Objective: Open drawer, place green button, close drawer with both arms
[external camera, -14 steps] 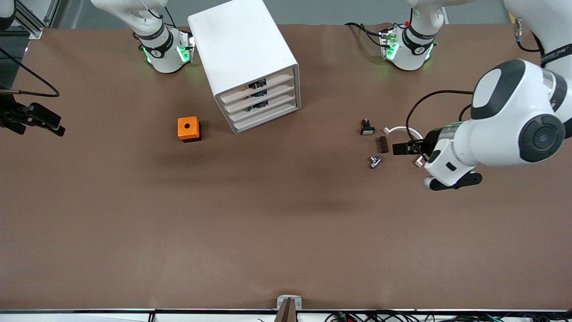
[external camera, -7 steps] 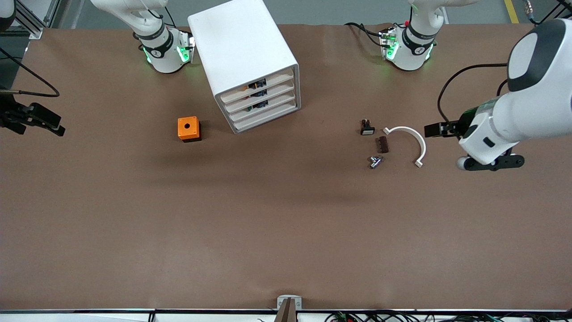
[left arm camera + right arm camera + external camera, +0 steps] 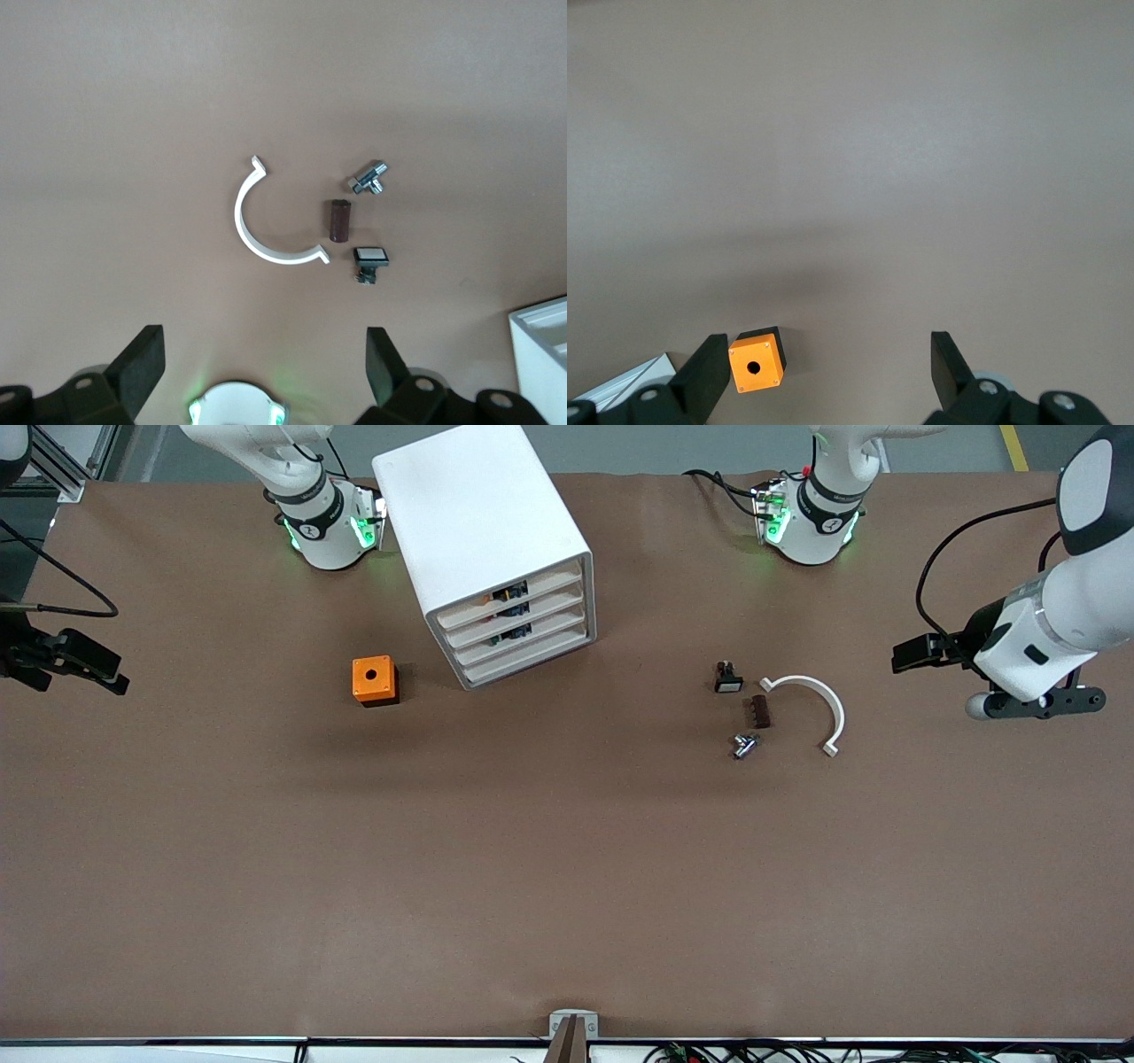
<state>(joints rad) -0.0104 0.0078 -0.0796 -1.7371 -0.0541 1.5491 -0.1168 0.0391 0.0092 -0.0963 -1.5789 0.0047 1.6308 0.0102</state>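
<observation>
Brown table (image 3: 567,886), drawer (image 3: 524,639) shut — button unseen, left gripper (image 3: 263,365), right gripper (image 3: 824,365) agape, empty

One white cabinet (image 3: 483,531) with four drawers — one orange cube (image 3: 374,680), one white curved clip (image 3: 813,701), one black switch (image 3: 727,678), one brown block (image 3: 759,711), one metal fitting (image 3: 744,745) — and two robot arms

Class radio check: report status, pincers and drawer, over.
Left pincer open, empty, at its table end. Right pincer open, waiting. Drawer shut. Button not seen.
</observation>
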